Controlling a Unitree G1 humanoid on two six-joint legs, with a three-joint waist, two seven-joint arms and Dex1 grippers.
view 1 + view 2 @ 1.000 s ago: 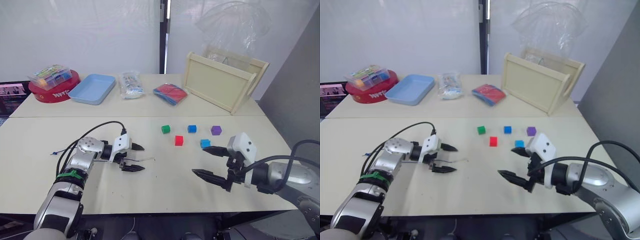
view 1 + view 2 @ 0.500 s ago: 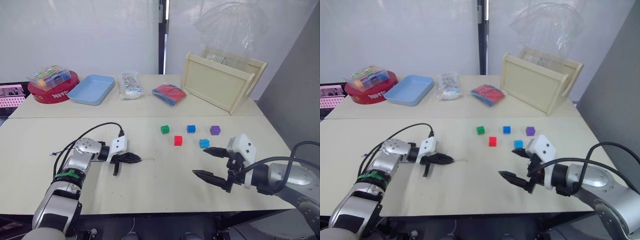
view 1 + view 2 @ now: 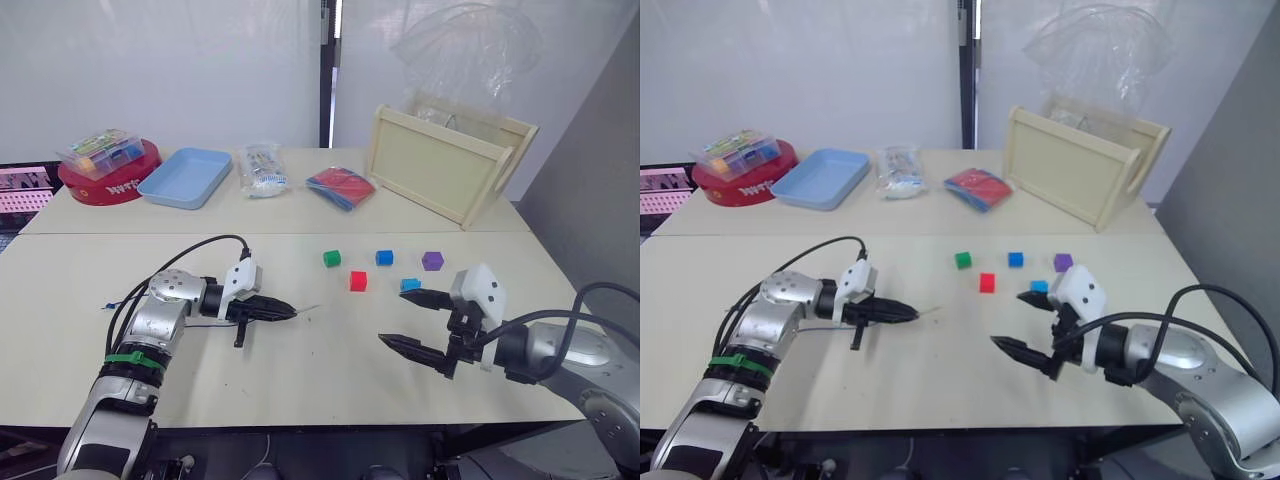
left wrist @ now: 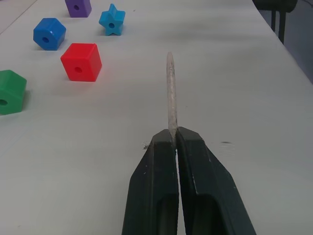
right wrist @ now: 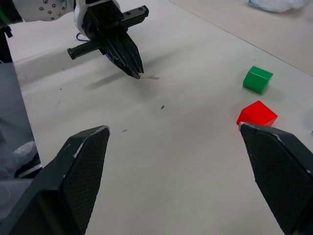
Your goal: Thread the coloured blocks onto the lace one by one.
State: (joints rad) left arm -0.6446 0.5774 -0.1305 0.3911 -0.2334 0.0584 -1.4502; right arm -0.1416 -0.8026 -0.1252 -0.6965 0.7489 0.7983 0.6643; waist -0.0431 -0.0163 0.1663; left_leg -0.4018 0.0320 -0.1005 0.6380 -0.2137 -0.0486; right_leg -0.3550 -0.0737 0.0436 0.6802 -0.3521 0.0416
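My left gripper [image 3: 290, 312] is shut on the lace [image 4: 170, 93], whose pale stiff tip sticks out past the black fingertips, pointing towards the blocks. The thin dark blue string trails back beside my left arm [image 3: 115, 304]. To the right of the tip lie the green block [image 3: 332, 258], the red block [image 3: 358, 281], the dark blue block [image 3: 384, 257], the star-shaped light blue block [image 3: 410, 284] and the purple block [image 3: 432, 260], all loose on the table. My right gripper [image 3: 395, 317] stands open just in front of the light blue block, with nothing between its fingers.
Along the back of the table stand a red tin with a clear box of pieces [image 3: 108, 172], a light blue tray [image 3: 185, 177], a plastic bag [image 3: 261, 168], a red-and-blue packet [image 3: 340, 187] and a wooden crate [image 3: 445, 160].
My left gripper has shut on the lace's pale tip and carried it a little to the right. My right gripper has shifted slightly leftward and stays open.
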